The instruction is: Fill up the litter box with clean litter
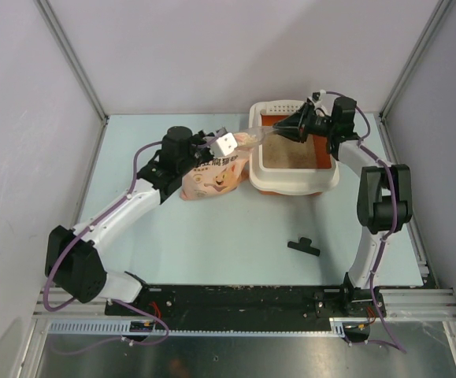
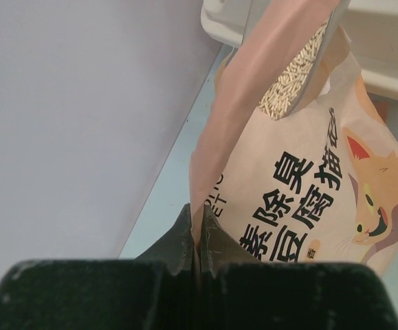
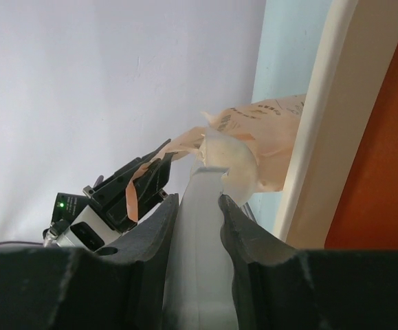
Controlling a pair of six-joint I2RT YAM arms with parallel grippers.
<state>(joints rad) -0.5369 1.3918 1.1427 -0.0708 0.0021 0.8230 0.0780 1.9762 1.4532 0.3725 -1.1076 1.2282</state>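
The litter box, cream rim and orange inner walls, stands at the back right with tan litter on its floor. My left gripper is shut on the edge of the pink-peach litter bag, held upright beside the box's left side; the wrist view shows the jaws pinching the bag. My right gripper is over the box's far end, shut on the handle of a clear scoop. The scoop reaches into the bag's mouth and holds litter pellets.
A small black clip lies on the table in front of the litter box. The box's rim shows in the left wrist view and right wrist view. Grey walls enclose the table on three sides.
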